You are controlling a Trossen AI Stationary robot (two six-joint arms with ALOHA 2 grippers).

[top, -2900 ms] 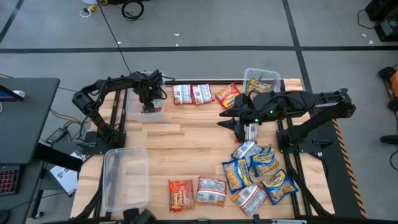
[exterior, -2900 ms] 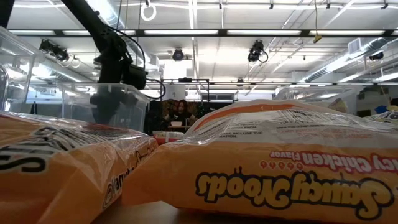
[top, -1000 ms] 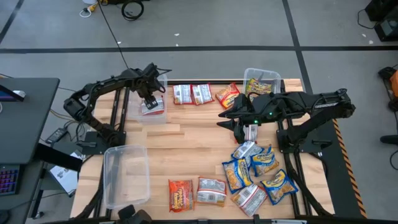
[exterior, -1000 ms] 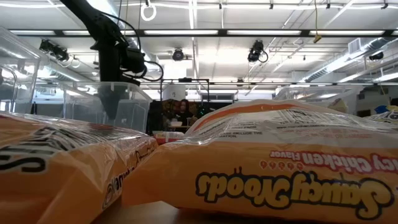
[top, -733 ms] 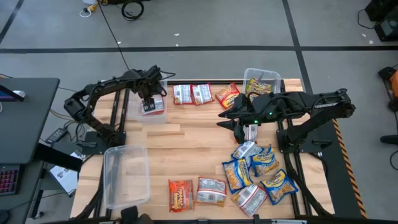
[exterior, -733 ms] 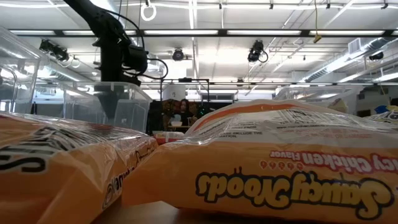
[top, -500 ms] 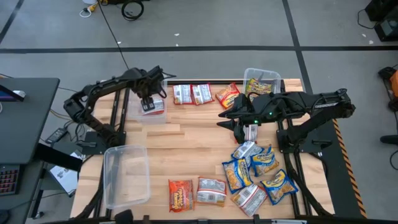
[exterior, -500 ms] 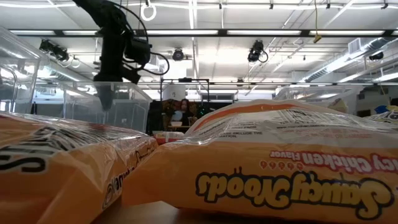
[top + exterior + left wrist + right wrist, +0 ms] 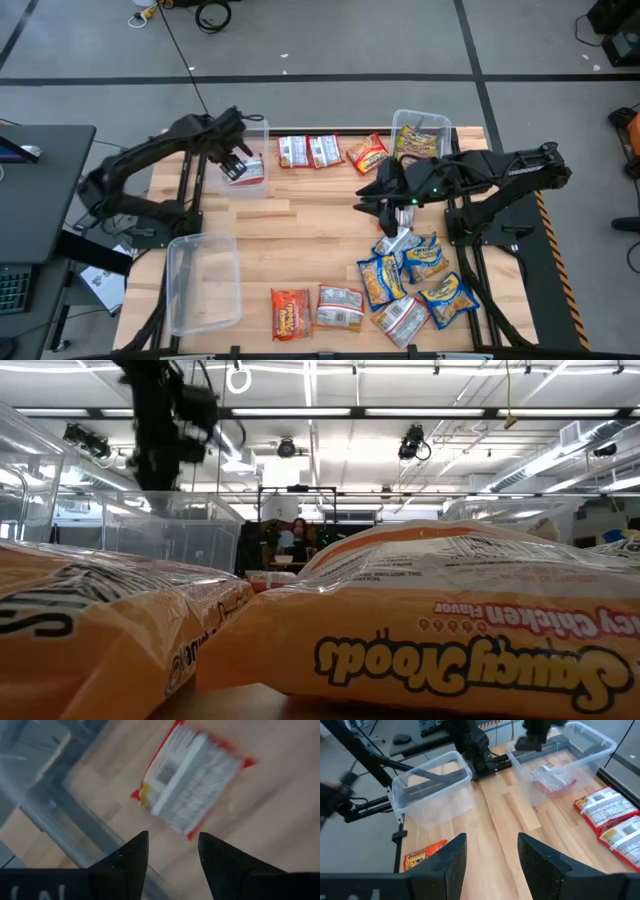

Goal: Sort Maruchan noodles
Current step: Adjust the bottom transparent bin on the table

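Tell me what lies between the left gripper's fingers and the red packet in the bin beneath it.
Nothing: in the left wrist view the left gripper hangs open over the red packet, with only air between.

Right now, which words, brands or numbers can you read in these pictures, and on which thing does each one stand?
"Saucy Noods", upside down: front orange packet, low view.
"Chicken Flavor", upside down: same packet, above the brand.
Small black print higher on it: "INCLUDE THE", the rest mostly too small to read.
Large dark letters on the left orange packet: cut off, unreadable.
Packet in the bin, left wrist view: blurred.
Packets on the table, high view: too small.
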